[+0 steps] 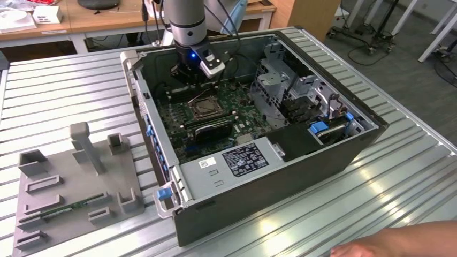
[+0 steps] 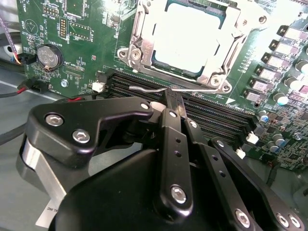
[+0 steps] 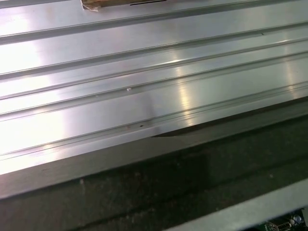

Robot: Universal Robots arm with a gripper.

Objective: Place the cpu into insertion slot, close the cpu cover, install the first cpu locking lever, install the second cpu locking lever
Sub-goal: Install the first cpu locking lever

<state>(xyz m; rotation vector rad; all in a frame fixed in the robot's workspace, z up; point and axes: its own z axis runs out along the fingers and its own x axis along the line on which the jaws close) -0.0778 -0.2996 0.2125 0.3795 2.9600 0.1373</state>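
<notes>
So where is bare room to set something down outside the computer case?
The ribbed metal table is bare between the computer case and the grey fixture, and past the case on the exterior view's right, apart from a person's hand. Inside, around the gripper, it is crowded.

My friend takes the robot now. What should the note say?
Gripper: black fingers shut on a thin wire locking lever beside the socket.
Silvery square cpu: lying in the dark-rimmed insertion slot on the green motherboard.
Metal frame cpu cover: down over the chip.
Done: chip placed, cover closed.
Left: the held lever is not latched; I cannot tell about the other.
</notes>
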